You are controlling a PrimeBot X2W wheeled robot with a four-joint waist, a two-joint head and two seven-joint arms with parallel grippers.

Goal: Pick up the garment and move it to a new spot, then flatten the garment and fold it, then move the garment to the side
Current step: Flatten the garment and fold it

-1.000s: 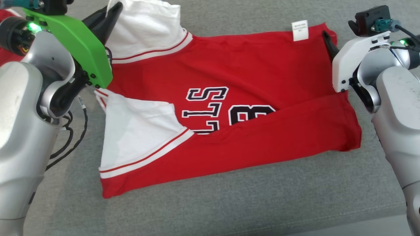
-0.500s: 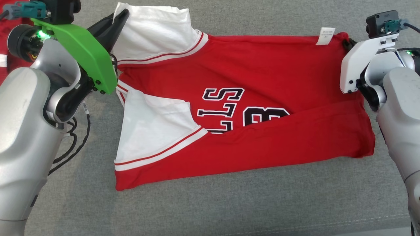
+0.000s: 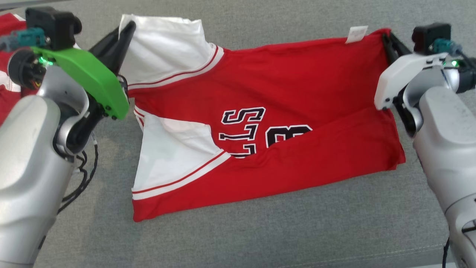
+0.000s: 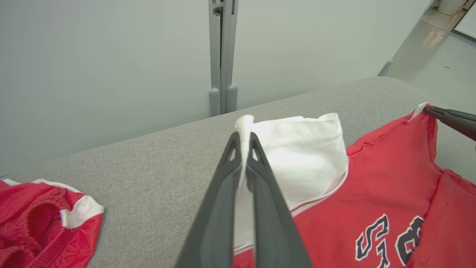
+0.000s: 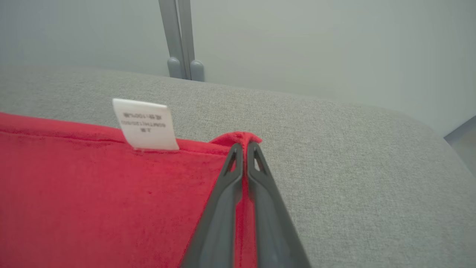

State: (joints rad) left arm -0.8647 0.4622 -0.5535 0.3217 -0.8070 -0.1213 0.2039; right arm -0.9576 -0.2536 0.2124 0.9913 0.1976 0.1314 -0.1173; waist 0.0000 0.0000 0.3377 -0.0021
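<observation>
Grip change on the right side.

Head view: the right gripper (image 3: 386, 36) stood spread beside the far right corner a second ago. It is now pressed together on that corner of the red knit jersey with white sleeves and black block lettering (image 3: 297, 93), just beside the small white care label (image 3: 356, 34). The left gripper (image 3: 128, 26) is unchanged, pinching the edge of the far white sleeve (image 3: 163, 52). The far edge runs fairly straight between the two grips. The rest of the jersey lies on the grey woven couch cushion (image 3: 260, 230), with the near strip doubled over part of the lettering. The whole picture has shifted a little; I read that as the camera, not the cloth.

Left wrist view: jaws shut, with a white sleeve hem standing up between the tips (image 4: 243, 139). The right gripper's dark fingers (image 4: 452, 119) are at the far red corner. A second red-and-white garment (image 4: 37, 219) sits bunched well apart on the cushion.

Right wrist view: jaws closed on a small red nub of corner fabric (image 5: 244, 147), with the label (image 5: 145, 124) close to the left of it.

My read is that both far corners are now secured, so the next fold can start by bringing that edge toward me. The right pinch looks shallow and could slip if I pull hard.
</observation>
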